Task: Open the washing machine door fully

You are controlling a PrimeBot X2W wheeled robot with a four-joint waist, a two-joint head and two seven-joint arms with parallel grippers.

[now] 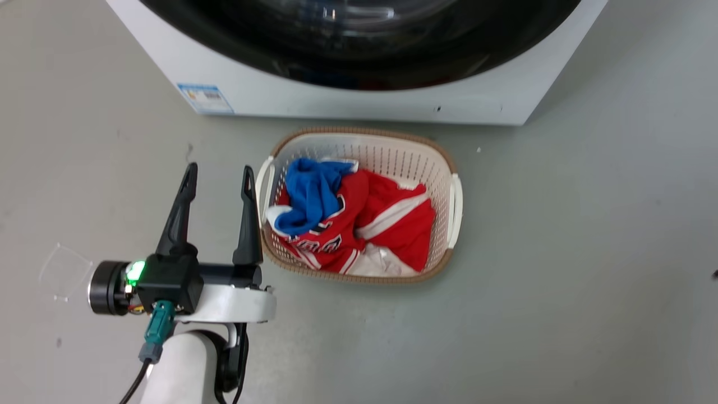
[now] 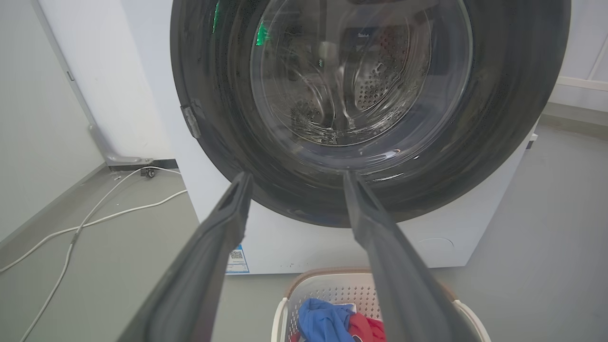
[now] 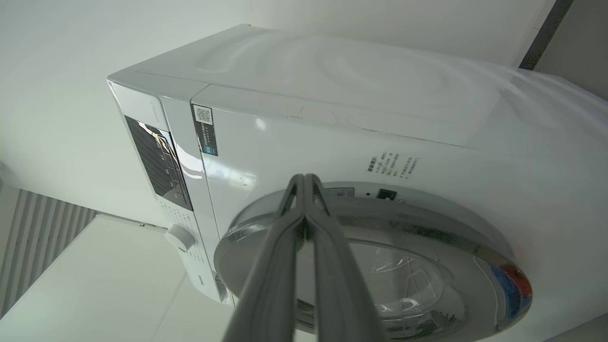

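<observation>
The white washing machine (image 1: 314, 100) stands across the top of the head view. Its round glossy black washing machine door (image 1: 392, 78) stands ajar, a little away from the front. My left gripper (image 1: 220, 167) is open at the lower left, over the floor and apart from the machine. In the left wrist view the left gripper (image 2: 297, 175) points at the lower part of the door (image 2: 498, 118), with nothing between its fingers. My right gripper (image 3: 304, 176) is shut, its tips in line with the door's shiny rim (image 3: 408, 223) below the machine's control panel (image 3: 159, 164). Whether they touch it is unclear.
A white laundry basket (image 1: 454, 202) with red and blue clothes (image 1: 359, 219) sits on the grey floor just in front of the machine, right of my left gripper. A white cable (image 2: 95, 218) runs along the floor beside the machine, near a wall (image 2: 28, 118).
</observation>
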